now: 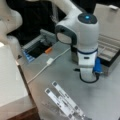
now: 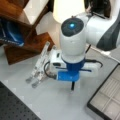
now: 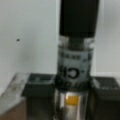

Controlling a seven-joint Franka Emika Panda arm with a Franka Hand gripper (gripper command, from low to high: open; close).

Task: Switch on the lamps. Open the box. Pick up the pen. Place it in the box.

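Front views showed the wide flat case with black lid (image 1: 110,37) open, beige lining exposed. Beside that box, the arm's gripper (image 3: 72,100) was closed on the slim black pen (image 3: 75,50), held level. Risk judged: end-on hold could let it slip.

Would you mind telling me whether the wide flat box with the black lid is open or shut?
Open: in a front view the box has its lid raised, baring the beige compartments inside.
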